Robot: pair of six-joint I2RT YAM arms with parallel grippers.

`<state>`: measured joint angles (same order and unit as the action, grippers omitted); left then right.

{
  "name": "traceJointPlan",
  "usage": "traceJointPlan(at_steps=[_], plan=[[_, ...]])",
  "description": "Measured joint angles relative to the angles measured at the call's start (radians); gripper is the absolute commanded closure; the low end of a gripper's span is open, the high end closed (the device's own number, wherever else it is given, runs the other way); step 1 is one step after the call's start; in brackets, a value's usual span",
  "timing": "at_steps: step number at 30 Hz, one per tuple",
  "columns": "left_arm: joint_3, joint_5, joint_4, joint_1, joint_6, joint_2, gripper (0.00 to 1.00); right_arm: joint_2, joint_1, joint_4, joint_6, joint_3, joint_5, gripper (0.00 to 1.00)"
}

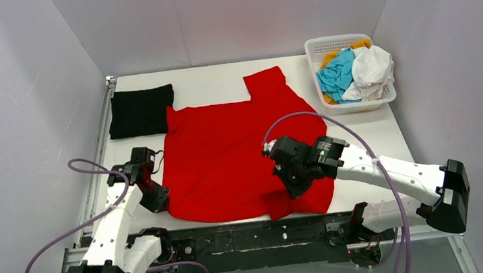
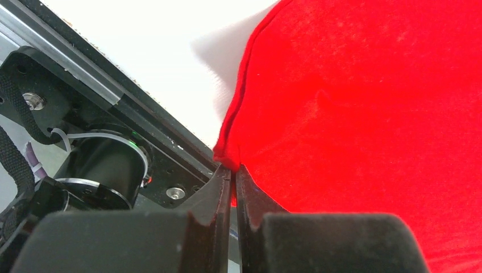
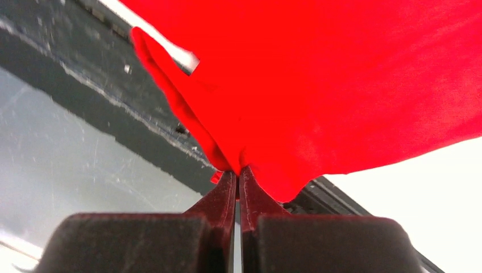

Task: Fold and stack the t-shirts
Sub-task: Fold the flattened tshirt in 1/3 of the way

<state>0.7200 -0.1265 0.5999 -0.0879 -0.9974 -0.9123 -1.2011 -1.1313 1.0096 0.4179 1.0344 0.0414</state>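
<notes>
A large red t-shirt lies spread over the middle of the white table. My left gripper is shut on its near left corner; the left wrist view shows red cloth pinched at the fingertips. My right gripper is shut on the near right part of the shirt, which hangs lifted and bunched from its tips in the right wrist view. A black t-shirt, folded to a rectangle, lies at the far left. Cyan, white and orange t-shirts sit crumpled in the basket.
A white plastic lattice basket stands at the far right corner of the table. A black metal rail runs along the near edge between the arm bases. Grey walls close in the left, back and right sides.
</notes>
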Motion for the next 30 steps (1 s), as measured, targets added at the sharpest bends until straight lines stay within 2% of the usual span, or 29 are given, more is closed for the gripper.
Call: traceJointPlan(at_steps=[10,22,30], plan=[[0.183,-0.018,-0.026,0.0,-0.006,-0.241,1.0,-0.087,0.212,0.043,-0.139,0.203,0.161,0.99],[0.315,-0.061,-0.045,0.0,0.003,-0.454,1.0,-0.18,0.31,-0.018,-0.288,0.241,0.275,0.99],[0.385,-0.077,-0.052,0.002,0.011,-0.546,1.0,-0.211,0.382,-0.094,-0.417,0.275,0.297,0.99]])
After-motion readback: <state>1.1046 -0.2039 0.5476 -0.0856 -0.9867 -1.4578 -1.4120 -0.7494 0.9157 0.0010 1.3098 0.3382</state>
